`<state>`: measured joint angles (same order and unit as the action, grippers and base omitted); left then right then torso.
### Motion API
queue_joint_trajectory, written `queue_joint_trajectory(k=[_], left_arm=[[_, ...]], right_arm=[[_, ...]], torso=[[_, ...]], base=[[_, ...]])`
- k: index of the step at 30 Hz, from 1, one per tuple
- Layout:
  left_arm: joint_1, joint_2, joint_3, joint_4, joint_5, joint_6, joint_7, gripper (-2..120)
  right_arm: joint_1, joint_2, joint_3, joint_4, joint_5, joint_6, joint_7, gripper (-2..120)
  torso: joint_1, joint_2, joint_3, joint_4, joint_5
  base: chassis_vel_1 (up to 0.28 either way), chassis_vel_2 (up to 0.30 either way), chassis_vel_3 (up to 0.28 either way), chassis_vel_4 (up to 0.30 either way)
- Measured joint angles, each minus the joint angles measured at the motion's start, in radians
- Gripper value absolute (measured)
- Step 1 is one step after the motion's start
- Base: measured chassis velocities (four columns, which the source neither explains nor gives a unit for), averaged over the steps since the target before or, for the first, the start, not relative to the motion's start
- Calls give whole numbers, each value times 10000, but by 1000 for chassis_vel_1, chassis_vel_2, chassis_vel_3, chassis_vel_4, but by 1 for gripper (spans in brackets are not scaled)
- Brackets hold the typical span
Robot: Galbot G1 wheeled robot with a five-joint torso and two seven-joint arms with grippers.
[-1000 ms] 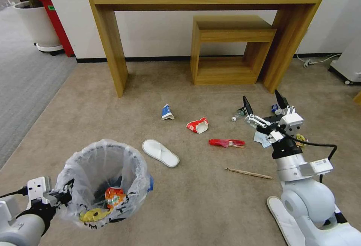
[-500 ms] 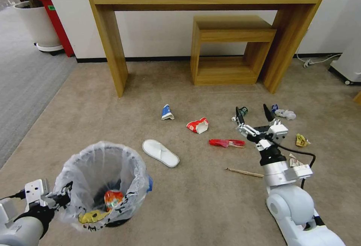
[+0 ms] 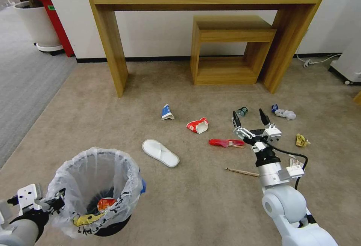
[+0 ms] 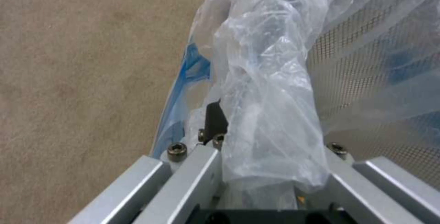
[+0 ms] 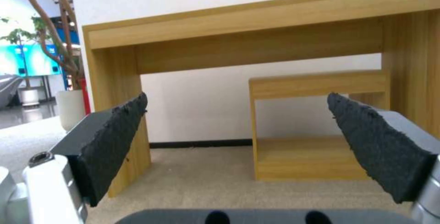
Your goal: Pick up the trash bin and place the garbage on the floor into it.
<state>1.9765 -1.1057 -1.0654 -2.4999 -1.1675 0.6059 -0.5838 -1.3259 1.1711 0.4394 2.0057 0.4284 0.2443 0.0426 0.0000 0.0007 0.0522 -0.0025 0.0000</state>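
The left hand (image 3: 52, 202) pinched the bag-lined rim of the trash bin (image 3: 94, 189), held at the robot's near left over the floor (image 3: 113, 107), with red and yellow wrappers inside it. The right hand (image 3: 249, 120) hung with its fingers (image 5: 114, 145) spread wide, above the carpet just beside the red wrapper (image 3: 225, 142). A white slipper (image 3: 161, 153), a crushed paper bowl (image 3: 197, 125) and a wooden stick (image 3: 242, 171) lay scattered between the two arms.

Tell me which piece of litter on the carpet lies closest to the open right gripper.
The red wrapper with sticks, just left of the right gripper. The crushed bowl, slipper and tissue lie farther off.
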Motion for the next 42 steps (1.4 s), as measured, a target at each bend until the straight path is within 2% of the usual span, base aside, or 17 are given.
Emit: queue_joint_trajectory(k=[7, 21, 25, 32, 42], left_arm=[[1, -48, 71, 0, 288, -10, 197, 1], [60, -131, 139, 0, 253, -11, -15, 1], [70, -148, 133, 0, 247, -13, -18, 1], [145, -269, 218, 0, 457, -18, 46, 1], [179, -406, 251, 0, 657, -34, 166, 1]], right_arm=[[28, 31, -81, -133, 115, 35, 112, 100], [-42, 166, -229, -43, -50, 150, -99, 100], [-124, 355, -207, -83, -365, 564, -10, 100], [-747, 178, 261, 73, -1624, 2151, 849, 100], [-2169, 195, 1086, 998, -2777, 2983, 1414, 100]], torso=[[0, 0, 0, 0, 0], [0, 0, 0, 1, 0], [0, -1, 0, 1, 0], [0, -1, 0, -1, 1], [0, 0, -1, -1, 0]], base=[[0, 0, 0, 0], [0, 0, 0, 0], [0, 0, 0, 0], [0, 0, 0, 0], [0, 0, 0, 0]])
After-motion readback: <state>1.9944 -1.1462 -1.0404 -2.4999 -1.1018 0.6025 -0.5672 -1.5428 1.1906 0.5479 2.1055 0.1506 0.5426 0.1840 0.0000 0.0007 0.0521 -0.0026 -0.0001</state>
